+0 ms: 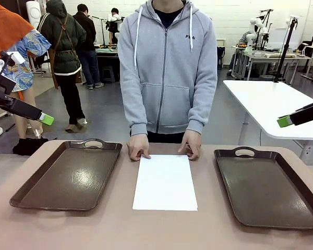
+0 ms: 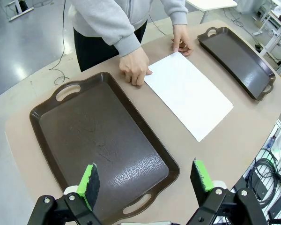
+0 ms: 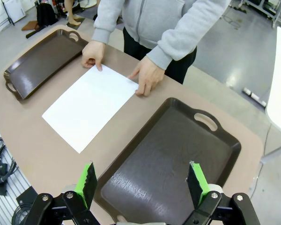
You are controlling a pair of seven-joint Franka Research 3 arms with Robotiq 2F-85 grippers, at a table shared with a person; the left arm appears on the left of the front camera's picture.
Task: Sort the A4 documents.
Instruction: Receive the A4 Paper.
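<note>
Paper: a white sheet or thin stack, count not determinable. It lies flat at the centre of the table, between two dark brown trays and touching neither. Its long side runs from the robot's edge toward the person.

Left tray: flat on the table, near the paper on the robot's left, with a handle cut-out visible at the far end. Right tray: likewise on the robot's right.

A person in a grey hooded top stands at the far edge. The person's right hand has fingertips on the paper's far corner nearest the left tray. The person's left hand is on the other far corner.

Left gripper: jaws wide apart, holding nothing, held well above the table on its left side, with the left tray below its fingers. Right gripper: jaws wide apart, holding nothing, held well above the right side, over the right tray. Neither gripper touches paper or tray
</note>
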